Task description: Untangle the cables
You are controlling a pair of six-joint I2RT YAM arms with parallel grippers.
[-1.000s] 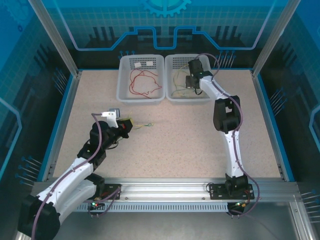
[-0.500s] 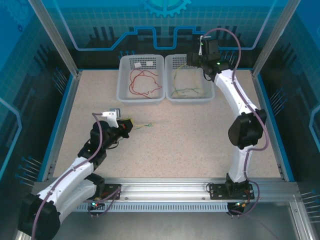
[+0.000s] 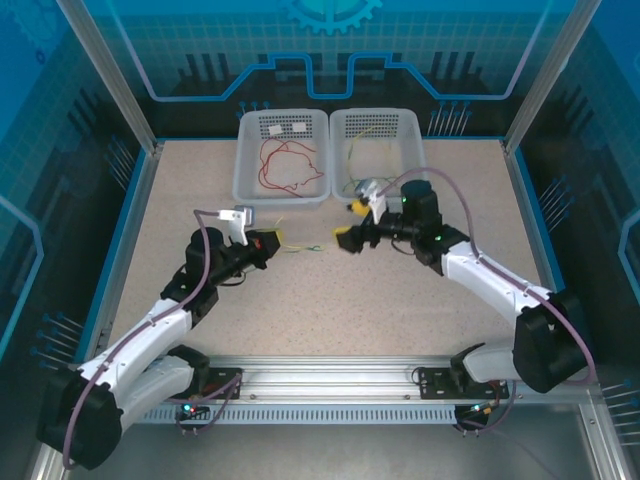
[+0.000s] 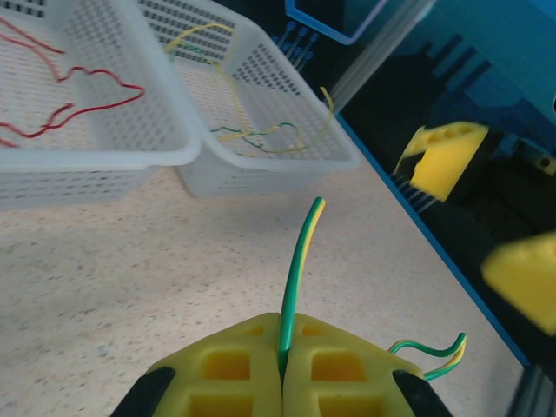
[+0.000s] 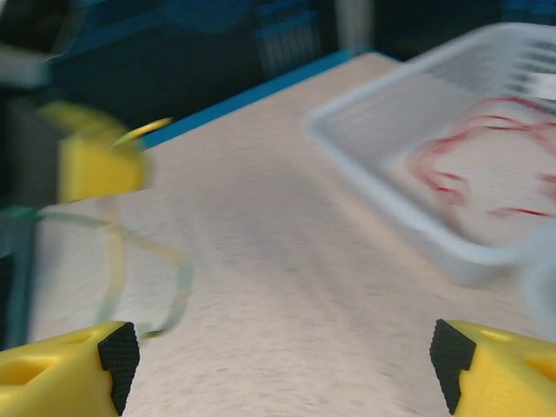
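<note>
The right gripper (image 3: 350, 224) has swung from the far right basket (image 3: 378, 111) to mid-table, jaws spread, facing the left gripper (image 3: 268, 243) clenched on a yellow-green cable (image 3: 300, 248); next, it likely must pinch the free end

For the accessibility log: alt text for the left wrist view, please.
The shut left end effector pinches a green-yellow cable that sticks up over the table. Behind it, one basket holds red cables; a second basket holds green-yellow ones.

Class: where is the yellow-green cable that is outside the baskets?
The yellow-green cable lies left of centre in the top view, pinched by the left hand, its free end reaching towards the open right hand.
</note>
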